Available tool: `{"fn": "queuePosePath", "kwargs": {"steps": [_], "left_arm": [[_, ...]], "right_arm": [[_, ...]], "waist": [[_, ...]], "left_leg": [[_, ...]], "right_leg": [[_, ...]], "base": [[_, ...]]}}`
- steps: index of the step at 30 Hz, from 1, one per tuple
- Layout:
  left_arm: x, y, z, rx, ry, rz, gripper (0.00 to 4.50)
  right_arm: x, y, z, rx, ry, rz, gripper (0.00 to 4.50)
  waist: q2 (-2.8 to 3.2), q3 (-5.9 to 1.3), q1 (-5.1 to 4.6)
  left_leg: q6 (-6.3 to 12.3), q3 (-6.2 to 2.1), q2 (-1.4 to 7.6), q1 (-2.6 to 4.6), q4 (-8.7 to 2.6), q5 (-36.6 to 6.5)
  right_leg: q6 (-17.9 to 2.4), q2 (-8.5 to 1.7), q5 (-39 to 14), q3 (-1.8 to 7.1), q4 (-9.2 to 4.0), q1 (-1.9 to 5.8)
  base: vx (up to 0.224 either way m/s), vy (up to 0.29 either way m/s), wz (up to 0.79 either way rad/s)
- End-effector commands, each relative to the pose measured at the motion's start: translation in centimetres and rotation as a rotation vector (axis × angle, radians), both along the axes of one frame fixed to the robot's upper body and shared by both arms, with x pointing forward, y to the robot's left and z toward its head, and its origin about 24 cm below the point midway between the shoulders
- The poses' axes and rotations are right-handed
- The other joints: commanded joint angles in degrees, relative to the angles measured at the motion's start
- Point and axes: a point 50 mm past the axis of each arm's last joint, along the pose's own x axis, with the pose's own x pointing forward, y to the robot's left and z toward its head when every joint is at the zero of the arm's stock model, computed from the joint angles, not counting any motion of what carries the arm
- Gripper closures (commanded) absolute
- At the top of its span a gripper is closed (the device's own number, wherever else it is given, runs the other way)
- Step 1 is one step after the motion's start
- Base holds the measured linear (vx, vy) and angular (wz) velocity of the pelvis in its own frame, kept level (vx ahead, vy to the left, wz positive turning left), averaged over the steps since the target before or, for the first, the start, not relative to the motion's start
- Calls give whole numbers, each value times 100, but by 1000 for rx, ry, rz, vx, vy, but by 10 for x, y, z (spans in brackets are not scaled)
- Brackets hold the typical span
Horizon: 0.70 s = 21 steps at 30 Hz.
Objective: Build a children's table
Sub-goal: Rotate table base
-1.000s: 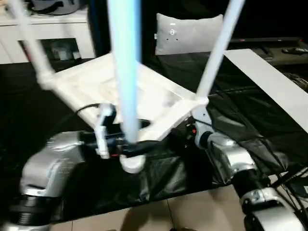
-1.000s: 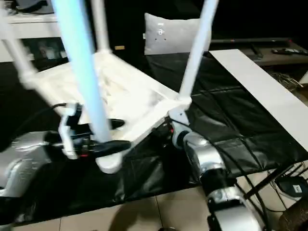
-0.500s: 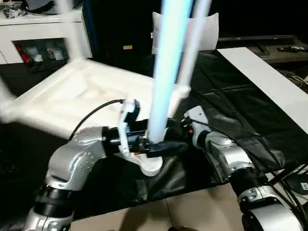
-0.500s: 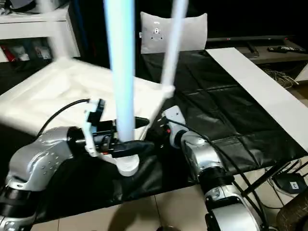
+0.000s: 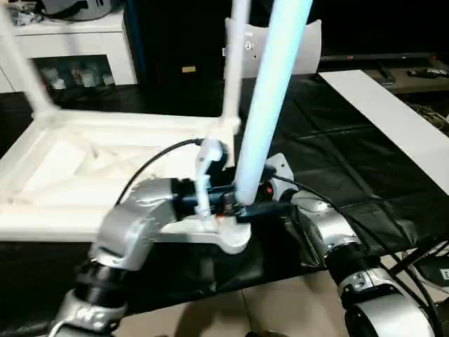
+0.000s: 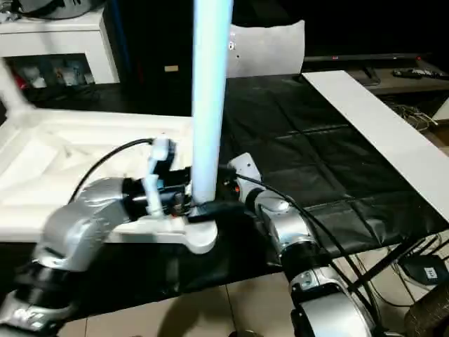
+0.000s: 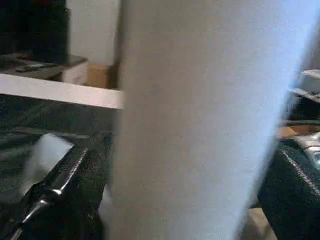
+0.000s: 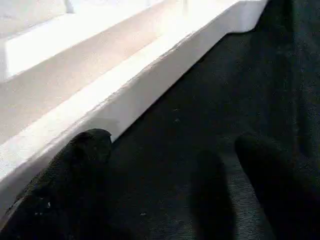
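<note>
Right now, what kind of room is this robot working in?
Probably a living room: a pale cushion behind the work, a white cabinet with open shelves, remote controls on a low stand, tiled floor.

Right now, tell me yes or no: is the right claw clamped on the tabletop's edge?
No. In the right wrist view the right claw stands open over the black sheet, with the tabletop edge beside one finger, not pinched.

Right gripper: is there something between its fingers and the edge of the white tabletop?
Nothing visible is in the way. In the right wrist view the right gripper stands open over the black cover, one finger right beside the tabletop edge.
</note>
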Motion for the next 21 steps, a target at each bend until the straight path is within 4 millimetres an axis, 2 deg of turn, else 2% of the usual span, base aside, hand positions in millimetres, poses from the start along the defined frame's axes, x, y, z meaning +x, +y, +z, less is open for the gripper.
{"fn": "queuePosePath", "kwargs": {"steps": [1,3,4,7,9,10,11,12,16,18,21], "left_arm": [[6,-1,6,11,-55,51,8],[8,-2,6,12,-67,67,8],[8,-2,4,21,-74,65,8],[4,0,1,46,-70,22,8],[0,6,-5,90,-63,-25,8],[-2,10,-8,120,-61,-47,8],[-4,16,-12,146,-52,-76,8],[-5,19,-14,162,-45,-96,8],[-3,39,-21,227,-6,-155,8],[0,47,-26,287,-4,-164,35],[5,59,-33,417,-28,-180,46]], "right_arm": [[0,-14,4,6,-22,-26,0],[-1,-18,4,6,-25,-28,0],[-3,-27,5,11,-33,-30,0],[-6,-34,6,15,-42,-30,0],[-10,-42,9,18,-53,-28,0],[-12,-46,10,17,-58,-26,0],[-15,-51,12,9,-64,-12,0],[-17,-54,13,3,-68,-2,0],[-29,-58,22,29,-86,139,0],[-34,-60,26,31,-92,205,0],[-41,-64,32,4,-91,296,0]], "waist": [[-9,-380,36],[-25,-393,80],[7,-387,95],[-15,-392,124],[-18,-381,130],[10,-375,115],[3,-376,115],[22,-373,124],[52,-367,114],[45,-354,110],[42,-353,117]], "left_leg": [[157,-17,129,-43,-383,-968],[191,-14,135,-46,-378,-898],[201,-11,132,-42,-382,-899],[230,-12,141,-44,-386,-893],[226,-16,134,-39,-394,-951],[212,-18,126,-34,-393,-1025],[219,-14,126,-28,-394,-1047],[226,-17,117,-26,-395,-1088],[226,-27,121,-8,-405,-1239],[269,-37,118,-3,-413,-1367],[250,-43,113,1,-409,-1363]], "right_leg": [[-491,-354,-2253,379,-468,361],[-519,-354,-2109,382,-441,365],[-542,-352,-2109,378,-444,359],[-530,-352,-2053,384,-439,362],[-503,-352,-2174,378,-459,361],[-479,-343,-2257,372,-472,357],[-456,-344,-2300,373,-481,354],[-400,-344,-2395,369,-500,355],[-399,-327,-2501,353,-516,339],[-330,-318,-2631,342,-543,338],[-291,-330,-2723,344,-551,336]], "base": [[0,0,0],[0,0,0],[0,0,0],[0,0,0],[0,0,0],[0,0,0],[0,0,0],[0,0,0],[0,0,0],[0,0,0],[0,0,0]]}}
